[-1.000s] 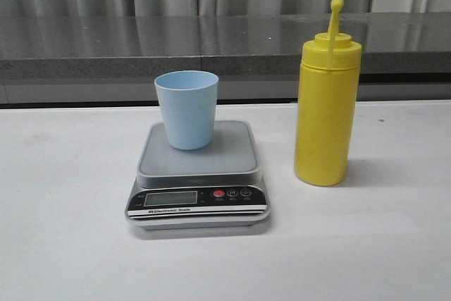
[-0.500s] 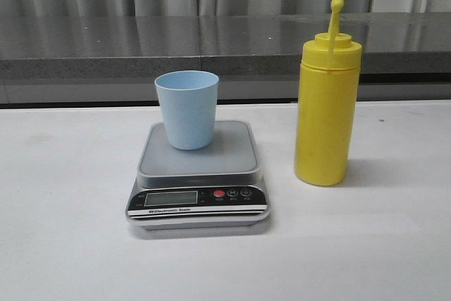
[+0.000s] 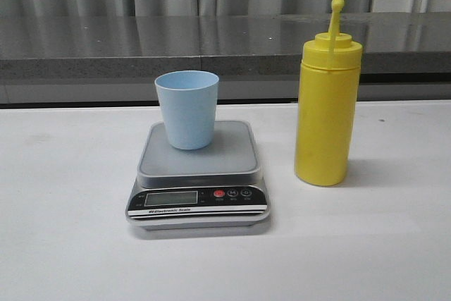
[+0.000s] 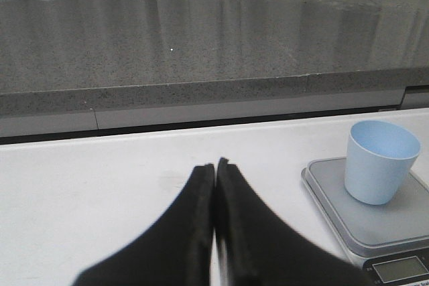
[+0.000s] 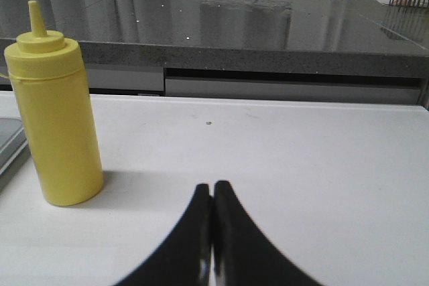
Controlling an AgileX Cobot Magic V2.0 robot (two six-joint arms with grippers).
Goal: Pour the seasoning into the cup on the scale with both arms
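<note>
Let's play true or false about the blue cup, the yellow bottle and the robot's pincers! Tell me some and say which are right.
1. The small light blue plastic cup stands on the grey digital kitchen scale. True.
2. The tall yellow plastic squeeze bottle lies on its side. False: it stands upright on the white table, beside the scale.
3. The left pincer is shut and holds nothing. True.
4. The right pincer grips the bottle. False: it is shut, empty, apart from the bottle.
5. The cup is taller than the bottle. False: the bottle is taller.
</note>
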